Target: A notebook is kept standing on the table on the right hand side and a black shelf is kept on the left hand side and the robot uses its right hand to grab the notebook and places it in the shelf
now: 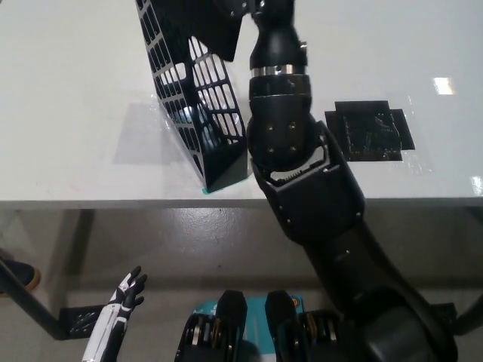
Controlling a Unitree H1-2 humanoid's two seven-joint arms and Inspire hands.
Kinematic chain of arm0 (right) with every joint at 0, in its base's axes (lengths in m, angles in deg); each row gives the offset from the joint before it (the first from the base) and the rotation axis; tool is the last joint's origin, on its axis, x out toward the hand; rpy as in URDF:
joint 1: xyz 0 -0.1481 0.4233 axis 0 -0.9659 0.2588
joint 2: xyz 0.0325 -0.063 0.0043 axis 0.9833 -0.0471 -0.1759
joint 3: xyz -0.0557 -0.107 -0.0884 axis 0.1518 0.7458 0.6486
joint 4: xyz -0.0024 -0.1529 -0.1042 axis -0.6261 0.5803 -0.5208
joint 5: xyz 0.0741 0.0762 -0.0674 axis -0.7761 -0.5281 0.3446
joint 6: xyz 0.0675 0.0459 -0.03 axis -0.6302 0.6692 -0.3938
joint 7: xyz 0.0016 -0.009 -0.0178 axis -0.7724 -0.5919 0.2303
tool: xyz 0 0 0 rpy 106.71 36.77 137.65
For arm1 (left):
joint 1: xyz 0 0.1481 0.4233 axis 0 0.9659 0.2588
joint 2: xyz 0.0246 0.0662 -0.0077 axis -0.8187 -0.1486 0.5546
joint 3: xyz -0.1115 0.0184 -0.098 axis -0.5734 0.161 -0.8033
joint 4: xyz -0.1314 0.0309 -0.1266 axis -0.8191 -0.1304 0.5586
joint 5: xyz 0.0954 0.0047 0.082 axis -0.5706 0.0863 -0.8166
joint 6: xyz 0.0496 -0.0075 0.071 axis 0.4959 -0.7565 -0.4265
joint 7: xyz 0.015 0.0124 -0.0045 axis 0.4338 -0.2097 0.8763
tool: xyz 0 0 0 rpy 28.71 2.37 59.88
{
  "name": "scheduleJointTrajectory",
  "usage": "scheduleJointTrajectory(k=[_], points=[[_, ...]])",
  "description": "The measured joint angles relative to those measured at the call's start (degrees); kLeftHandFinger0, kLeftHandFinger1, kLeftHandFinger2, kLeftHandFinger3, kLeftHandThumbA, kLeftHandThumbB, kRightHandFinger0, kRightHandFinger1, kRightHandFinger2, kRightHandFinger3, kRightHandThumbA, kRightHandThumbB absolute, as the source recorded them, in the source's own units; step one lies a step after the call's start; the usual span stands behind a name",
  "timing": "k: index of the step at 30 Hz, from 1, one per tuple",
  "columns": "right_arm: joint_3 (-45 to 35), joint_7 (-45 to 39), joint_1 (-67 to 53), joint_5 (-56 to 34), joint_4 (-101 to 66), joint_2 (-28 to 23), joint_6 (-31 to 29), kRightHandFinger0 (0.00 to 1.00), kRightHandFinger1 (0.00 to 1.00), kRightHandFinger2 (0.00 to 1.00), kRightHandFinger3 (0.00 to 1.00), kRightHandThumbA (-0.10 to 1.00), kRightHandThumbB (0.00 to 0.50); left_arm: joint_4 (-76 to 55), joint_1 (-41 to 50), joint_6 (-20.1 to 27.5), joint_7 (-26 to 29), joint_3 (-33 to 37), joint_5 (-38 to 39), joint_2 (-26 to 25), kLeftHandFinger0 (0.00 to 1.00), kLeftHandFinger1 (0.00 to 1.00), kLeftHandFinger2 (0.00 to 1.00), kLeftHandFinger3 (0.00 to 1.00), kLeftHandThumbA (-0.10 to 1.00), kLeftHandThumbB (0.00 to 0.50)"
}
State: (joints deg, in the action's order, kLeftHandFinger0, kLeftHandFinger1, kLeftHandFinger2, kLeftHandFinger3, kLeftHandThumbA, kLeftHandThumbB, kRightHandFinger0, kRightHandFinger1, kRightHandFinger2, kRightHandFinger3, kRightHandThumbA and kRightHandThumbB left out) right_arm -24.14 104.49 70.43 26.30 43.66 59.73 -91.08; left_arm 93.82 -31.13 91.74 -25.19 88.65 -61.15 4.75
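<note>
The black lattice shelf stands tilted on the white table, left of centre. My black right arm reaches up the middle of the head view, and my right hand is partly cut off by the top edge. It is shut on the black notebook, whose lower corner hangs over the shelf's open top, right by its right wall. I cannot see whether the notebook touches the shelf. My white left hand rests open below the table edge at the lower left.
A patch of black tape squares lies on the table at the right, where the notebook stood. The table's front edge runs across the picture. A black stand foot sits on the floor at the lower left.
</note>
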Motion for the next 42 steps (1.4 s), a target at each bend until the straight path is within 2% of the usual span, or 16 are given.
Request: scheduleJointTrajectory(k=[5, 7, 9, 13, 16, 19, 22, 28, 33, 39, 42], points=[[-0.82, 1.13, 1.60, 0.12, 8.75, -0.02, -1.53, 0.00, 0.15, 0.61, 0.76, -0.10, 0.081, 0.03, 0.00, 0.43, -0.29, -0.01, -0.02, -0.03, 1.00, 1.00, 1.00, 1.00, 1.00, 0.133], [-1.06, 1.85, 2.12, 0.25, 11.43, -0.07, -2.33, 0.00, 0.15, 0.61, 0.76, -0.10, 0.085, 0.03, 0.01, 0.45, -0.28, -0.02, -0.07, -0.03, 1.00, 1.00, 1.00, 1.00, 1.00, 0.128], [-1.29, 2.62, 3.03, 0.36, 14.60, -0.15, -3.28, 0.00, 0.14, 0.61, 0.76, -0.10, 0.074, 0.04, -0.01, 0.54, -0.28, -0.02, -0.13, -0.01, 1.00, 1.00, 1.00, 1.00, 1.00, 0.141], [-1.76, 3.29, 3.95, 0.35, 16.66, -0.14, -4.80, 0.00, 0.12, 0.60, 0.76, -0.10, 0.076, 0.04, 0.02, 0.65, -0.28, -0.02, -0.12, -0.02, 1.00, 1.00, 1.00, 1.00, 1.00, 0.149], [-1.83, 3.80, 4.37, 0.53, 17.22, -0.14, -5.59, 0.00, 0.11, 0.60, 0.77, -0.10, 0.074, 0.04, 0.10, 0.67, -0.32, -0.01, -0.10, -0.01, 1.00, 1.00, 1.00, 1.00, 1.00, 0.133], [-1.84, 4.36, 4.39, 0.64, 17.38, -0.14, -6.19, 0.00, 0.10, 0.60, 0.76, -0.10, 0.080, 0.04, 0.30, 0.76, -0.33, 0.00, -0.12, -0.01, 1.00, 1.00, 1.00, 1.00, 1.00, 0.151], [-1.84, 4.91, 4.39, 0.76, 17.55, -0.13, -6.42, 0.00, 0.10, 0.61, 0.77, -0.10, 0.069, 0.04, 0.45, 0.85, -0.33, 0.01, -0.25, -0.01, 1.00, 1.00, 1.00, 1.00, 1.00, 0.138], [-2.03, 5.11, 4.39, 0.82, 17.25, -0.06, -6.48, 0.00, 0.12, 0.62, 0.78, -0.10, 0.082, 0.05, 0.56, 0.94, -0.35, 0.00, -0.24, -0.02, 1.00, 1.00, 1.00, 1.00, 1.00, 0.134], [-2.18, 5.30, 4.39, 1.39, 15.15, -0.15, -6.43, 0.00, 0.12, 0.62, 0.77, -0.10, 0.076, 0.19, 0.88, 1.08, -0.37, -0.01, -0.19, -0.02, 1.00, 1.00, 1.00, 1.00, 1.00, 0.101], [-2.63, 5.35, 4.39, 1.57, 13.96, -0.52, -6.19, 0.00, 0.15, 0.63, 0.77, -0.10, 0.085, 0.29, 1.35, 1.12, -0.39, 0.02, -0.15, -0.02, 1.00, 1.00, 1.00, 1.00, 1.00, 0.104], [-3.00, 5.39, 4.39, 1.71, 13.26, -0.68, -5.79, 0.00, 0.15, 0.64, 0.75, -0.10, 0.074, 0.29, 1.76, 1.12, -0.39, 0.01, -0.11, -0.04, 1.00, 1.00, 1.00, 1.00, 1.00, 0.108]])
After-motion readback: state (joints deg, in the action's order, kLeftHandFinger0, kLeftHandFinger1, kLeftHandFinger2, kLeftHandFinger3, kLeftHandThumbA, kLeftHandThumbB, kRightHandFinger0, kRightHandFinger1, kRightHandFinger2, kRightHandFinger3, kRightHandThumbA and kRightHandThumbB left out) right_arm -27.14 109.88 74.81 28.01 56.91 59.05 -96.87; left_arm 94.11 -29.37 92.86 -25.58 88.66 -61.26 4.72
